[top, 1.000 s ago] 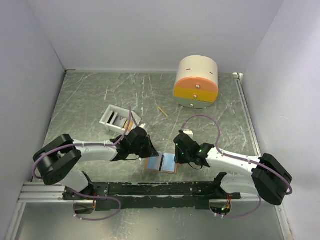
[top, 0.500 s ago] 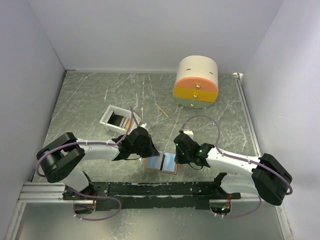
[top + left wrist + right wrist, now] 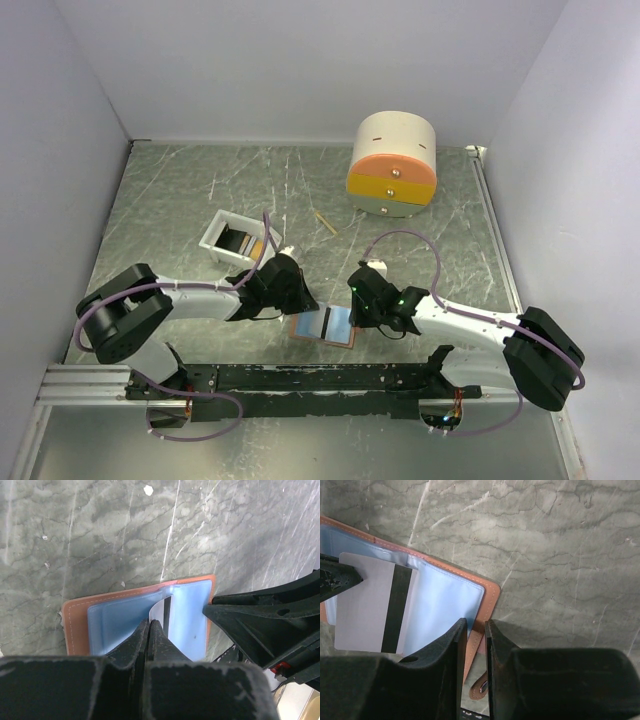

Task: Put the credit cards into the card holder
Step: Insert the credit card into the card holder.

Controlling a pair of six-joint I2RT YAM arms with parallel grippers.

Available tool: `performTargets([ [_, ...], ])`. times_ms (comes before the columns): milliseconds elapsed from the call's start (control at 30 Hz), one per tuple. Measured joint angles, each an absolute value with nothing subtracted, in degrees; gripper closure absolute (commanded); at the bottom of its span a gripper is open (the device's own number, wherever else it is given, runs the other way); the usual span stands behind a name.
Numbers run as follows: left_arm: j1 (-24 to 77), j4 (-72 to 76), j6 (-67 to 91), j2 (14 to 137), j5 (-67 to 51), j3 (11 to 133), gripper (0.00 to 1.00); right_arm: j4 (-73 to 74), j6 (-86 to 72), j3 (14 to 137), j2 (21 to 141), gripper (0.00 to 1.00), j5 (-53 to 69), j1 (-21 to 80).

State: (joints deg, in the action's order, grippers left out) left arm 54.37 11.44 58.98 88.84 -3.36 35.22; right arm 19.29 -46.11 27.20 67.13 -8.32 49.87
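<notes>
Credit card (image 3: pixel 367 605), seemingly thin, stiff and slick, best pinched by its free edge, sits at the blue pocket mouth of the floppy open card holder (image 3: pixel 447 597) on the table (image 3: pixel 555 555), with the left gripper (image 3: pixel 150 625) clamped on it, while the right gripper (image 3: pixel 475 627) has its jaws nearly together at the holder's border, gripping or only pressing I cannot tell.

No text, label, brand, number or sign can be read in any view (the grey card (image 3: pixel 362 605) at the card holder (image 3: pixel 445 600) shows only a plain face with a dark stripe).
</notes>
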Motion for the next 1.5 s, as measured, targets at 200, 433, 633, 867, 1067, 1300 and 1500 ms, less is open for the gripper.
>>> performTargets([
  [200,54.37,12.58,59.96,89.25,-2.98,35.22,0.93,19.29,-46.13,27.2,67.11,0.78,-8.32,49.87],
  [433,54.72,15.25,61.89,90.15,-3.07,35.2,0.93,19.14,-46.35,27.14,67.11,0.77,-8.34,49.82],
  [633,55.59,15.7,61.95,91.11,-2.85,35.2,0.93,19.11,-46.37,27.14,67.11,0.77,-8.34,49.82],
  [867,56.05,15.55,61.45,91.09,-2.09,35.2,0.93,19.11,-46.37,27.14,67.11,0.77,-8.36,49.82],
  [1067,56.14,14.17,60.49,91.57,-2.0,35.64,0.61,19.07,-46.39,27.22,67.26,0.76,-8.34,49.82],
  [1300,56.88,10.55,59.33,90.78,-1.17,37.67,0.46,19.14,-46.46,27.33,67.26,0.78,-8.34,49.82],
  [1500,57.01,7.44,59.13,88.25,0.25,37.65,0.43,19.18,-46.74,27.33,67.2,0.78,-8.23,49.82],
])
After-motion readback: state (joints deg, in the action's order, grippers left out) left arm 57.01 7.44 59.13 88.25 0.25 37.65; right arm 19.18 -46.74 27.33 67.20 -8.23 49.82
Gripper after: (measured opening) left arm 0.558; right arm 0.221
